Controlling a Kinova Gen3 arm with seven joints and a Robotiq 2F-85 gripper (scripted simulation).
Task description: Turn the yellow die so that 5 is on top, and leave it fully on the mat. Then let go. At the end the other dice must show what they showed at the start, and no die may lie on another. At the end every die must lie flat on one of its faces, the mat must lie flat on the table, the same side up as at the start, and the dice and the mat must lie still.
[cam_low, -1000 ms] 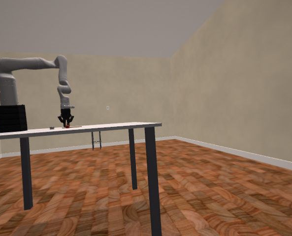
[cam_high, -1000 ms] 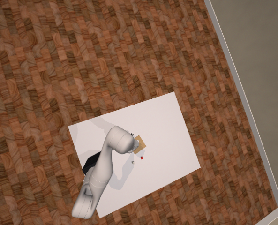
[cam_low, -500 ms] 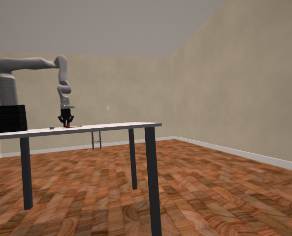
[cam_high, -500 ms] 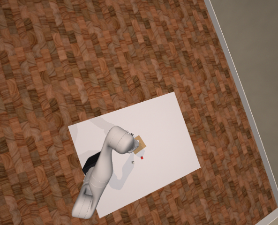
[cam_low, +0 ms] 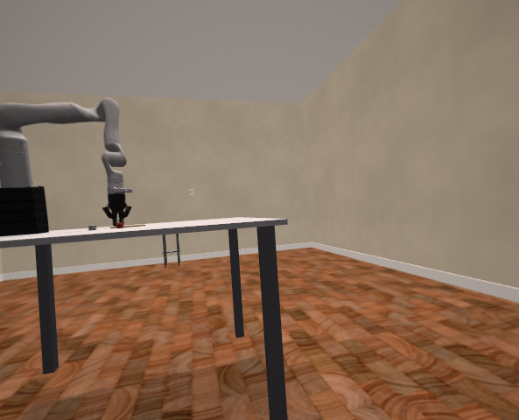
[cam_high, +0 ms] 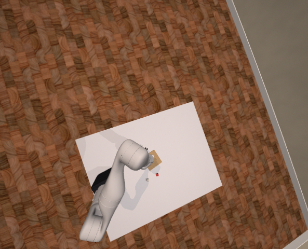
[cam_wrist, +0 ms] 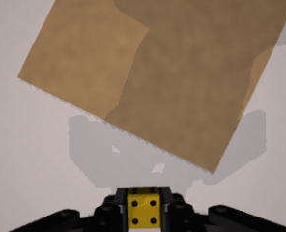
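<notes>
The yellow die (cam_wrist: 144, 213) is between the fingertips in the wrist view, with four pips on the large face toward the camera. A thin, darker side face shows along its upper edge. My gripper (cam_wrist: 143, 201) (cam_low: 118, 221) points down, low at the table, and is shut on the yellow die, one finger against each side. The brown mat (cam_wrist: 71, 63) (cam_high: 151, 167) (cam_low: 136, 225) lies flat; the die is outside its near edge in the wrist view. A red die (cam_high: 157, 174) (cam_low: 120, 225) and a grey-white die (cam_high: 147, 179) (cam_low: 92, 227) stand off the mat; their pips are too small to read.
The white table (cam_high: 186, 139) (cam_low: 232, 220) bears the mat and dice. The arm (cam_high: 115, 184) (cam_low: 51, 112) reaches over from its black base (cam_low: 17, 211) and covers part of the table in the top view. The red and grey-white dice stand near each other beside the mat.
</notes>
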